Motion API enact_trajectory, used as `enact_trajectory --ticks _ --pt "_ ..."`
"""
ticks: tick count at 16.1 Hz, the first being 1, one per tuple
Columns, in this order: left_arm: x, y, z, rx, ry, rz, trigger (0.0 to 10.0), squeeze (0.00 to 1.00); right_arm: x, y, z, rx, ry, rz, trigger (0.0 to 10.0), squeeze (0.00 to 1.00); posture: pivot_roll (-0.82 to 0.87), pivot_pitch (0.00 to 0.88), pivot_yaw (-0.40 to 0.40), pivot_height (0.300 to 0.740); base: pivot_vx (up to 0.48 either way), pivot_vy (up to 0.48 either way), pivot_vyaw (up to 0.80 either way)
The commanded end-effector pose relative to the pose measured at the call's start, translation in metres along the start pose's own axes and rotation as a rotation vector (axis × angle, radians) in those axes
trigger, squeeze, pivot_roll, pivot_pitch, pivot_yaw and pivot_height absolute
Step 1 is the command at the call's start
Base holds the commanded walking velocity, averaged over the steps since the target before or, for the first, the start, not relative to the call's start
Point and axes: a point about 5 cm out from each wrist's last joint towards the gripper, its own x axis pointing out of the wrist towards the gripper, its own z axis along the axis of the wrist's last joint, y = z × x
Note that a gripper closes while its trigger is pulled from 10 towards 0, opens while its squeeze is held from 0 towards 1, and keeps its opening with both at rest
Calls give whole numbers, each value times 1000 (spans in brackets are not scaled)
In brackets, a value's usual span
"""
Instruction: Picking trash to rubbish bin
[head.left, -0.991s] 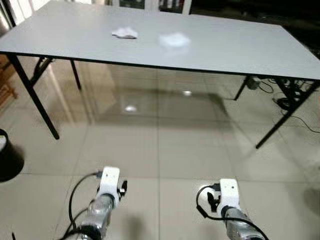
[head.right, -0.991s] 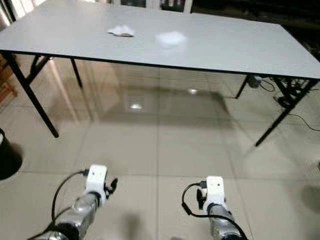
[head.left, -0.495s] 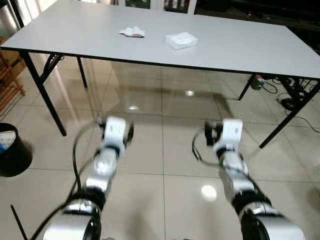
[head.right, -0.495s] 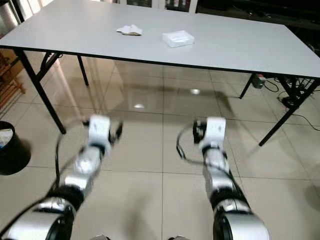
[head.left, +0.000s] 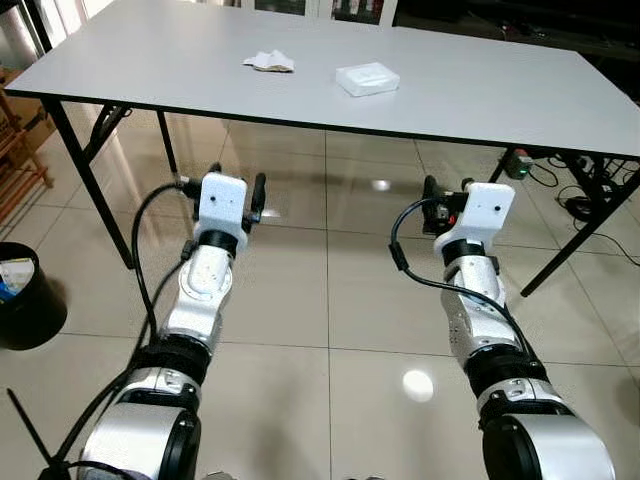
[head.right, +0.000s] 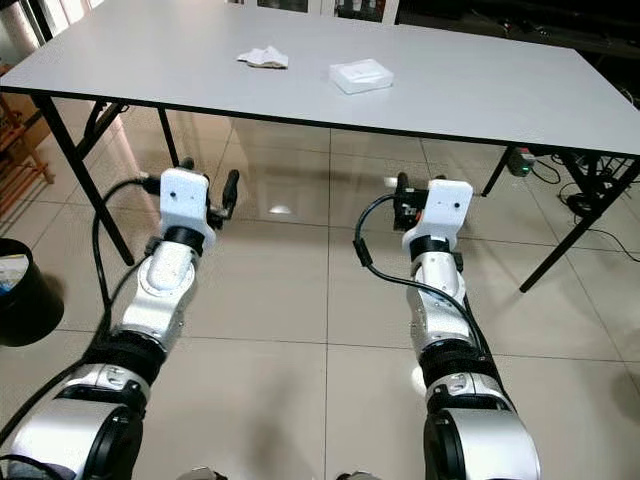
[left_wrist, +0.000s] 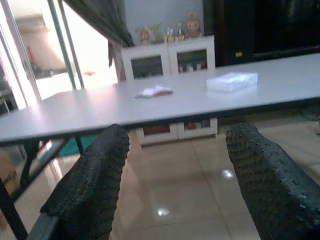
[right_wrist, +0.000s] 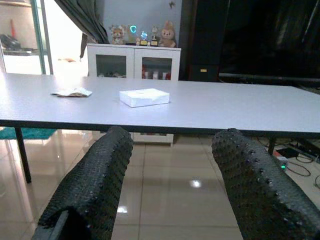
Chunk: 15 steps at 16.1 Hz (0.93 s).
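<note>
Both arms are raised w/ left gripper (left_wrist: 175, 165) & right gripper (right_wrist: 172, 170) wide, empty, level w/ table (head.left: 150, 60) edge, probably preparing reach for crumpled tissue (head.left: 269, 62) & white box (head.left: 367, 79); black bin (head.left: 22, 310) waits at robot's left.

One grey table (head.left: 480, 90) carries two pieces of trash: one crumpled tissue (head.left: 269, 62) and one flat white packet (head.left: 367, 78) beside it. One black rubbish bin (head.left: 22, 300) stands on the floor off the table's left end.
</note>
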Motion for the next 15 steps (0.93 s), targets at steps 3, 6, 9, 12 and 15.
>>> enact_trajectory --ticks 3,6,9,12,15 --pt "-3 -11 -4 -25 35 -13 10000 0 2 5 3 7 -2 5 10000 0 -30 23 -91 740 333 0 0" --pt "0 -10 -1 -31 24 -7 10000 0 3 8 2 14 14 27 10000 0 -26 22 -101 740 355 0 0" --pt "-1 -8 -2 -26 32 -10 10000 0 4 9 1 21 26 23 10000 0 -28 21 -90 740 359 0 0" --pt "0 -10 0 -20 26 -20 10000 0 1 9 -3 36 48 22 10000 0 -22 19 -90 740 356 0 -533" --pt "0 -14 0 -11 26 -44 10000 0 0 12 -2 23 35 34 10000 0 -22 13 -86 740 356 0 0"
